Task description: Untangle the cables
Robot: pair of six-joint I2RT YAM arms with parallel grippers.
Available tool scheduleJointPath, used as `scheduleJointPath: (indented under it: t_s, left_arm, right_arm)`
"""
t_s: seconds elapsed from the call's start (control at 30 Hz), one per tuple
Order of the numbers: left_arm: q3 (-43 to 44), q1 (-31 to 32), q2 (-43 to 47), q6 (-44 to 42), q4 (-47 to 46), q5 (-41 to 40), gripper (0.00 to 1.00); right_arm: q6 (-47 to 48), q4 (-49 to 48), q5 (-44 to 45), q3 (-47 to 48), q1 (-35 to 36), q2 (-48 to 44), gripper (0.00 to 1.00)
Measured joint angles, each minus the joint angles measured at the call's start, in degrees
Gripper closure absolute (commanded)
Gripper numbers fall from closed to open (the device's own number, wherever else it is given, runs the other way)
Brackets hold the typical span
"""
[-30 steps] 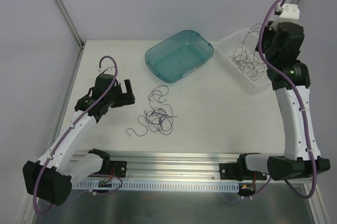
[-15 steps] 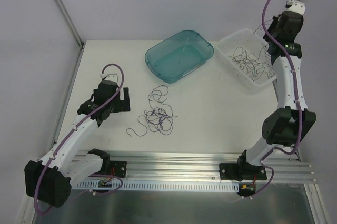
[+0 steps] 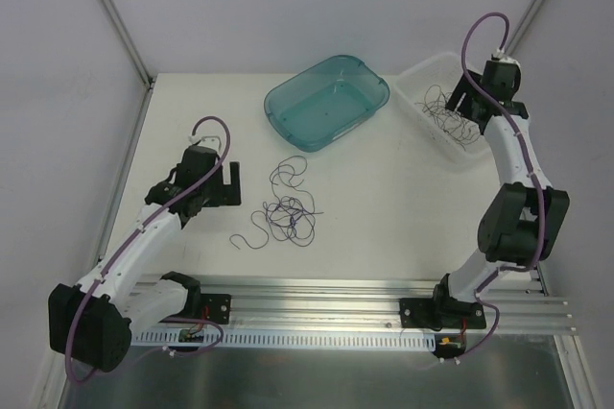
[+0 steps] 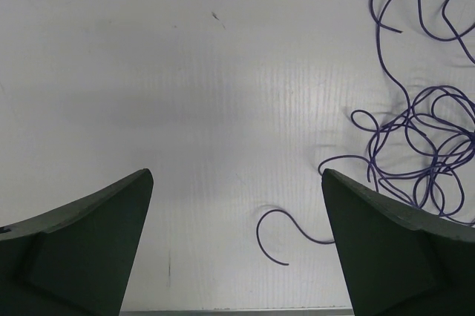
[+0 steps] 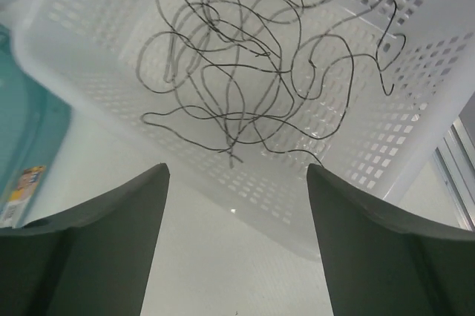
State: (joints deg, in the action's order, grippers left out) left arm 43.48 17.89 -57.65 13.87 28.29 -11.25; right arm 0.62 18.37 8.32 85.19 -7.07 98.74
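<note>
A tangle of thin purple cables [image 3: 288, 205] lies in loops on the white table, with one curled end trailing toward the near left. My left gripper [image 3: 233, 184] stands open just left of the tangle, empty. In the left wrist view the tangle [image 4: 423, 138] sits at the right and a loose curl [image 4: 286, 227] lies between the open gripper [image 4: 236, 175]. More dark cables [image 3: 451, 111] lie bunched in the white basket [image 3: 422, 78]. My right gripper [image 3: 463, 94] hovers over that basket, open and holding nothing. In the right wrist view those cables [image 5: 245, 71] lie beyond the gripper [image 5: 237, 169].
A teal plastic tray [image 3: 278, 111] sits at the back centre, left of the basket; its edge [image 5: 22, 145] shows in the right wrist view. The perforated basket wall [image 5: 415, 145] rises close to the right finger. An aluminium rail [image 3: 317, 294] runs along the near edge.
The right arm came down from high above the basket to just over it, and its gripper went from shut to open. The left arm shifted slightly; its gripper stayed open.
</note>
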Motion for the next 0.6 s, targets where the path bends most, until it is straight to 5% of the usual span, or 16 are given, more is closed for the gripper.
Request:
scheduleJointPath:
  t_s: [0.27, 0.6]
  left_arm:
    - [0.02, 0.00, -2.29, -0.02, -0.13, 5.70, 0.01]
    - [0.09, 0.00, -8.81, -0.02, -0.24, 18.51, 0.02]
  right_arm:
    - [0.24, 1.01, -11.91, -6.49, 8.63, -19.87, 0.21]
    - [-1.62, 2.03, -18.08, -29.24, 34.05, -30.34, 0.21]
